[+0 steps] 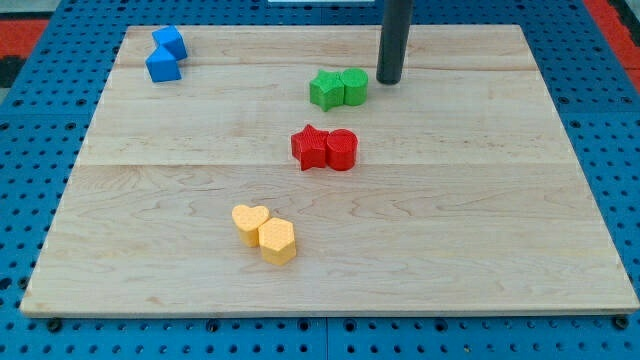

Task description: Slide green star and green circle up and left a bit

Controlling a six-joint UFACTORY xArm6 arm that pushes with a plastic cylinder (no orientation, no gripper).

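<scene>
A green star [324, 89] and a green circle [353, 86] sit touching side by side in the upper middle of the wooden board [480, 200], the star on the left. My tip [388, 80] rests on the board just to the right of the green circle, a small gap apart. The dark rod rises from it out of the view's top.
A red star [311, 148] and a red circle [341, 150] touch at the board's centre. A yellow heart [250, 222] and a yellow hexagon [277, 241] lie lower left of centre. Two blue blocks [165, 55] sit at the top left corner.
</scene>
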